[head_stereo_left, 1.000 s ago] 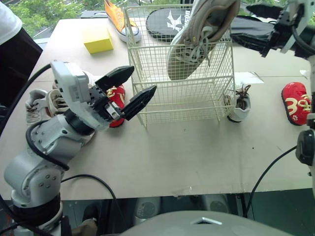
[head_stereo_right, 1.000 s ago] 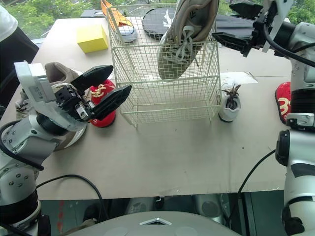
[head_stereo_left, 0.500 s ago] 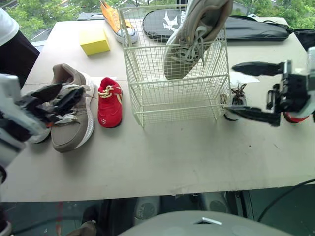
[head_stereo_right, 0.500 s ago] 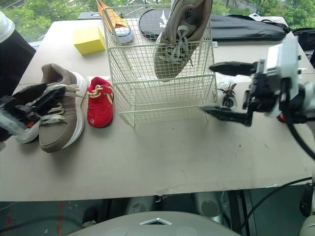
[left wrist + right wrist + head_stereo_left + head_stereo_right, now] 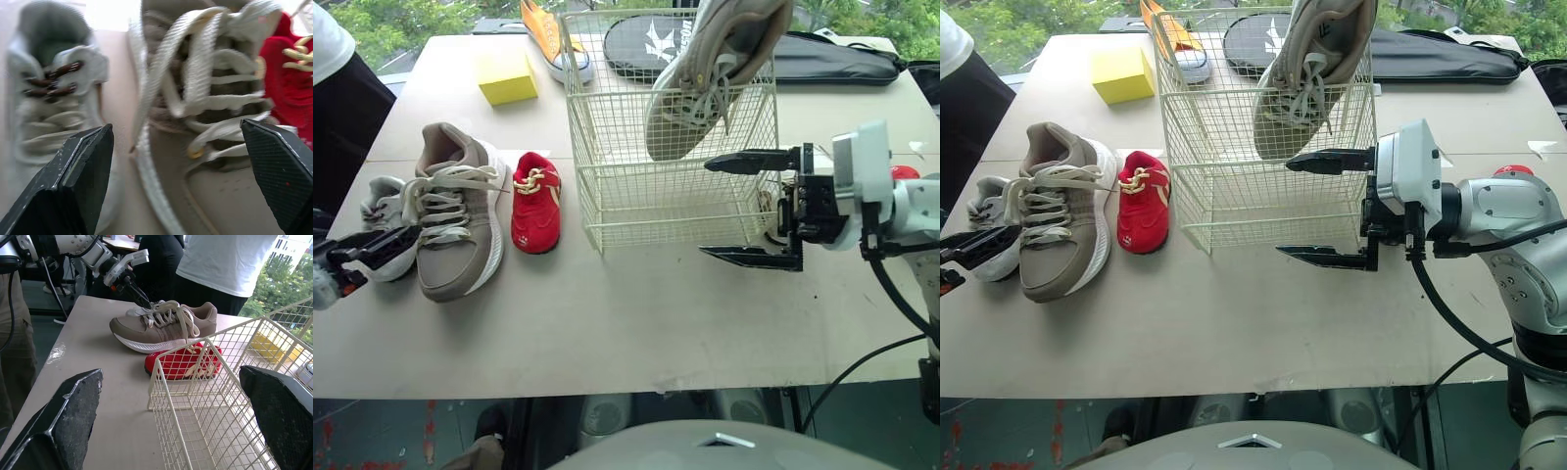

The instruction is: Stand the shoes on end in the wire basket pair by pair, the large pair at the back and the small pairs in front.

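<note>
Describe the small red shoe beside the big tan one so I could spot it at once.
Start at the cream wire basket in the middle of the table. On the robot's left of it lies a big tan shoe, and the red shoe sits between the two. It is bright red with gold laces and much shorter than its tan neighbour.

Bright, soft daylight lies on the counter [image 5: 636, 323], with only pale shadows. In the left wrist view the beige shoe [image 5: 215, 191] and small grey shoe [image 5: 49, 112] are blurred.
</note>
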{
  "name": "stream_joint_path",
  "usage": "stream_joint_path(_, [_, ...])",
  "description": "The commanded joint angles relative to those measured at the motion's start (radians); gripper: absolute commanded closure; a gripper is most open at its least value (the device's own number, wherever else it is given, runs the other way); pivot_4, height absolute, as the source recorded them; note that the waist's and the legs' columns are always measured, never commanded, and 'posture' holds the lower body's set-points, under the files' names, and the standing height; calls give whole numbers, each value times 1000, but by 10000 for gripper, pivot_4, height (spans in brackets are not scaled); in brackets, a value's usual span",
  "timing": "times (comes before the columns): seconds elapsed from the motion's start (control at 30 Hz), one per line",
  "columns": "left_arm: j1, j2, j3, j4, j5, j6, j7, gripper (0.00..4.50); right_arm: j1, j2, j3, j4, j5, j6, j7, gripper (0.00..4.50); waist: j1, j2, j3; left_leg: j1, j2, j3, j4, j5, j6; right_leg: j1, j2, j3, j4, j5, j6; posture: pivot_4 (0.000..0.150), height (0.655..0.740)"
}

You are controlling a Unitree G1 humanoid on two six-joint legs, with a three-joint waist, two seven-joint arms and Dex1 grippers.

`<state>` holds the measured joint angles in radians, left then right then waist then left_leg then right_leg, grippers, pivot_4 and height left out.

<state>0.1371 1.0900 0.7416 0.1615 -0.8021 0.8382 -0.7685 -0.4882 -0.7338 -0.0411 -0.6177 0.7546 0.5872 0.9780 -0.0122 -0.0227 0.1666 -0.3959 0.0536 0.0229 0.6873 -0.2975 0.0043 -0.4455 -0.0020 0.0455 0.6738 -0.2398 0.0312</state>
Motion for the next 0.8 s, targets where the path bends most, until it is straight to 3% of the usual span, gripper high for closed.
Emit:
stream_joint_path(0.03, [-113, 42, -83, 124, 76, -36, -32, 0, -7, -11, -17, -29, 10, -14, -6, 551, 2, 0, 0, 0, 0, 0, 0, 0, 0, 0, 0, 0, 0, 0, 0, 1500, 7400])
stream_joint_path(0.13, [-212, 39, -202, 201, 138, -76, -102, 0, -10, -24, -30, -39, 21, -3, -17, 551, 3, -1, -1, 0, 0, 0, 0, 0, 0, 0, 0, 0, 0, 0, 0, 1500, 7400])
stream_joint_path(0.37, [-358, -5, -330, 285, 224, -118, -170, 0, 5, -62, -53, -69, 35, 12, -41, 551, 19, -1, -1, 0, -1, 0, 1, 0, 0, 0, 0, 0, 3, 0, 0, 1500, 7400])
stream_joint_path(0.47, [-390, -25, -310, 292, 247, -195, -174, 7340, 10, -74, -63, -78, 43, 20, -53, 0, 27, -1, -1, 1, -1, 0, 1, 0, 0, 0, 0, 0, 4, 0, 0, 1500, 7400])
stream_joint_path(0.5, [-389, -32, -285, 267, 235, -220, -191, 12254, 13, -79, -67, -81, 46, 22, -57, 0, 27, -1, -1, 1, -1, 0, 1, 0, 0, 0, 0, 0, 4, 0, 0, 1500, 7400])
stream_joint_path(0.8, [-277, -62, -170, 147, 211, -243, -218, 12254, 35, -96, -71, -96, 65, 21, -82, 0, 18, -3, -2, -1, 0, 0, 1, 0, 0, 0, 0, 0, 2, 0, 0, 1500, 7400])
